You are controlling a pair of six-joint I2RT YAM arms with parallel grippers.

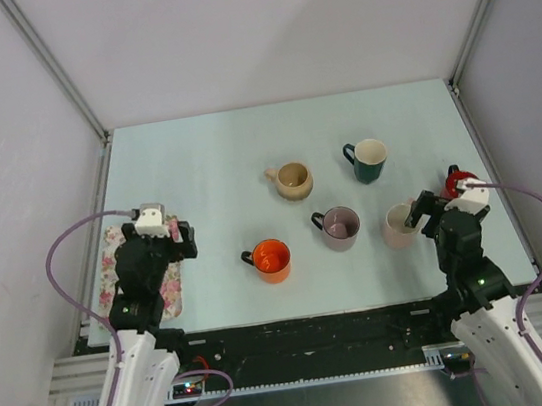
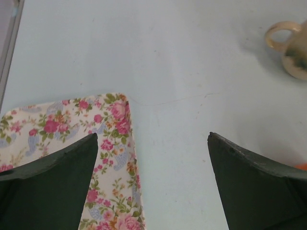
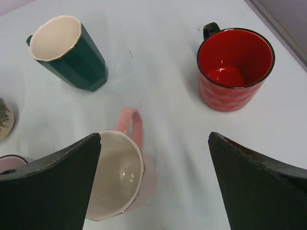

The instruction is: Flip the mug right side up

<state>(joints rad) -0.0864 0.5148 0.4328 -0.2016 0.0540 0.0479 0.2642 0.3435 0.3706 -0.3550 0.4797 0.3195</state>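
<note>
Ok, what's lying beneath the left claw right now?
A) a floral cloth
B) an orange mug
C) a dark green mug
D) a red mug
A: the left wrist view shows the corner of the floral cloth on the table, right below the open left claw.

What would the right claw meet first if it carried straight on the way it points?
Likely the bare table between the pink mug and the red mug. The right claw is open, and one finger hangs over the pink mug's rim, so it could clip that first; depth is unclear.
</note>
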